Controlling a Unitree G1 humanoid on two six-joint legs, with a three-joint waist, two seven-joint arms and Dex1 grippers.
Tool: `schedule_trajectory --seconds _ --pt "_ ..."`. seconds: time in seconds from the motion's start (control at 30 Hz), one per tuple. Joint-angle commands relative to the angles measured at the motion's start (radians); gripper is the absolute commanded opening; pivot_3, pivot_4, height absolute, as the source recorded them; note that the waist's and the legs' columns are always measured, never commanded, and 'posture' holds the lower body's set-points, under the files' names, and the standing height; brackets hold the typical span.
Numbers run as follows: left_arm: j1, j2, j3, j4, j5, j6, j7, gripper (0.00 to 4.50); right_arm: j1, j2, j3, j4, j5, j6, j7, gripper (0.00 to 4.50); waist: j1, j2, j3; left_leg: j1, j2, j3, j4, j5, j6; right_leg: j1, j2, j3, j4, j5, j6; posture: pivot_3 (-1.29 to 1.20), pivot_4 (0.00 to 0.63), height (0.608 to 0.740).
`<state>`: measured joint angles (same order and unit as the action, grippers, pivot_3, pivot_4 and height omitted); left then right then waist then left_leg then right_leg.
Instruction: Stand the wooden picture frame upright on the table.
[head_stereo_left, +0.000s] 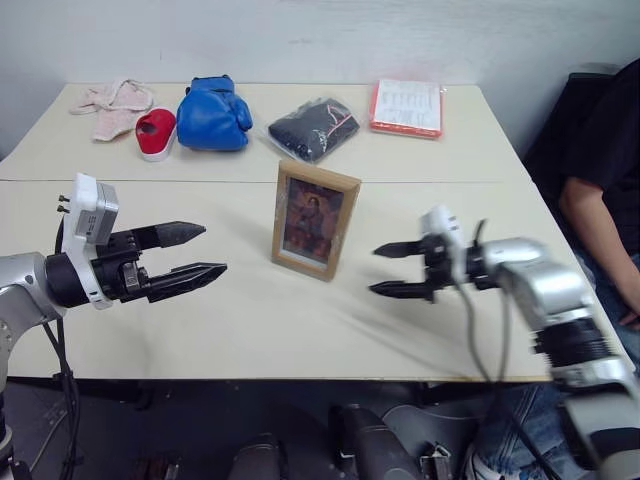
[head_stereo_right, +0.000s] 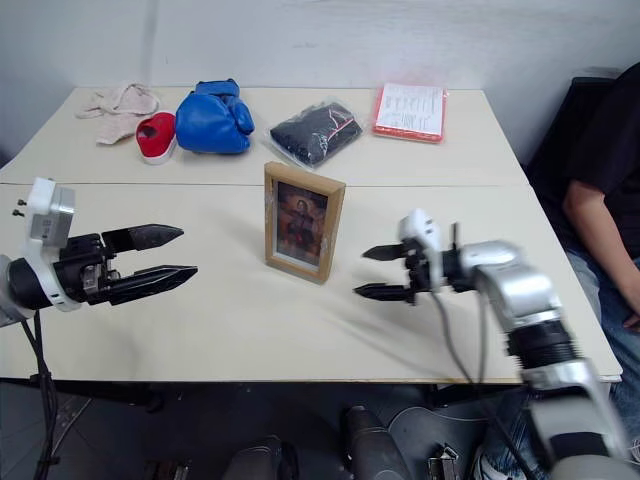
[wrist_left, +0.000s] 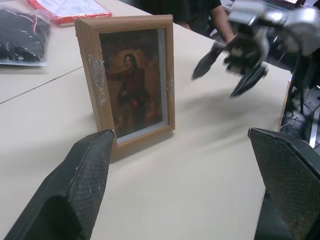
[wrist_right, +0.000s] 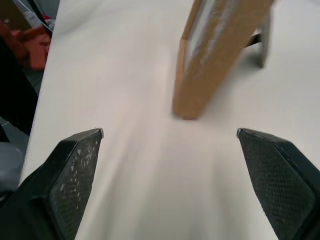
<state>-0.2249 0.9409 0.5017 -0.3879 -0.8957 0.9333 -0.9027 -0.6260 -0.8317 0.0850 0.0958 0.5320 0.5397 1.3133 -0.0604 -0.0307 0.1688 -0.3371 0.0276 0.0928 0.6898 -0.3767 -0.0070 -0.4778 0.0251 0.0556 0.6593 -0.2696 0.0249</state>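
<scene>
Now wooden picture frame (head_stereo_left: 313, 220) upright on table (head_stereo_left: 250, 320) (figure picture facing robot); both claws spread, empty.

Along the upper part of the head view lies a row of loose things: a pale pink cloth (head_stereo_left: 112, 103) at the upper left, a small red shoe (head_stereo_left: 156, 133) just beside it, and a blue boxing glove (head_stereo_left: 214, 113) touching the shoe. Right of those sit a clear bag of dark items (head_stereo_left: 313, 128) (contents too small to tell) and a red-edged flat packet (head_stereo_left: 407, 107). A person (head_stereo_left: 606, 180) in dark clothing sits at the right edge.
</scene>
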Motion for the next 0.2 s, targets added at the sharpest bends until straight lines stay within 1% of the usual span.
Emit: schedule_trajectory --seconds 0.03,0.1,0.17,0.2 --pt "-0.028 0.030 0.015 0.027 0.019 -0.057 -0.020 4.50 -0.021 -0.125 -0.150 -0.078 0.141 0.146 0.089 4.46 -0.001 0.000 0.000 0.001 0.000 0.000 0.000 -0.001 0.002 0.001 0.001 0.000 0.000 0.000 0.000 0.00 0.150 0.740" --pt "-0.041 0.039 0.014 0.050 0.024 -0.072 -0.025 4.50 -0.016 -0.178 -0.205 -0.088 0.195 0.209 0.110 4.46 0.000 0.000 0.000 0.002 0.000 0.000 -0.001 -0.002 0.003 0.001 0.001 0.000 0.000 0.000 0.000 0.00 0.150 0.740" --pt "-0.074 0.045 0.015 0.079 0.017 -0.078 -0.024 4.50 0.019 -0.196 -0.267 -0.110 0.234 0.249 0.090 4.46 0.002 -0.001 0.000 0.002 0.000 0.000 -0.001 -0.002 0.003 0.001 0.001 0.001 0.000 0.000 0.000 0.00 0.150 0.740" --pt "-0.091 0.044 0.012 0.091 0.016 -0.083 -0.019 4.50 0.041 -0.187 -0.287 -0.128 0.239 0.246 0.071 4.46 0.002 -0.001 0.000 0.002 0.000 0.000 -0.001 -0.002 0.003 0.001 0.001 0.001 0.000 0.000 0.000 0.00 0.150 0.740"
